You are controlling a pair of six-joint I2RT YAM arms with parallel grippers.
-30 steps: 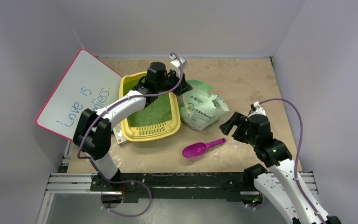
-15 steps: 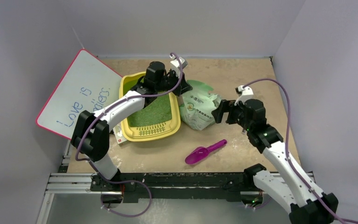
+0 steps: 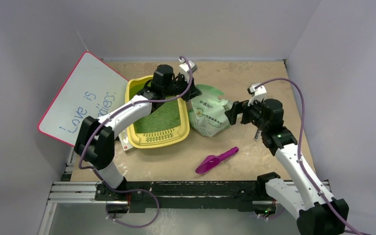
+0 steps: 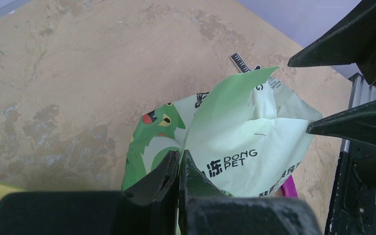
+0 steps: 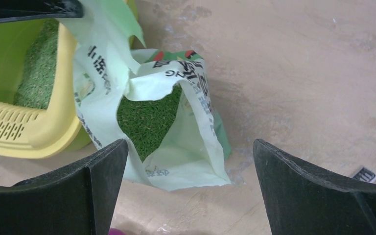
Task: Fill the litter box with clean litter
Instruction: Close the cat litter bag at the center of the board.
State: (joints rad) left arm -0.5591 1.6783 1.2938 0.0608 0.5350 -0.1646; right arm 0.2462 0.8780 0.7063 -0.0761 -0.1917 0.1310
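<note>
Your right claw (image 3: pixel 231 112) spread wide | pale green crinkled printed bag (image 3: pixel 209 116) at its 9 o'clock | left claw (image 4: pixel 179 156) pinches its flap

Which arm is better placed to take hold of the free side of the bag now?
Right. The right gripper is open and faces the bag; the left gripper is shut on the bag's edge.

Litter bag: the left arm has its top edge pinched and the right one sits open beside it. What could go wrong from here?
1. The left end effector pinches only a thin flap of the bag, which could tear or slip free when lifted.
2. The bag's mouth gapes toward the open right end effector, so a push there may spill clean litter onto the table rather than into the litter box.
</note>
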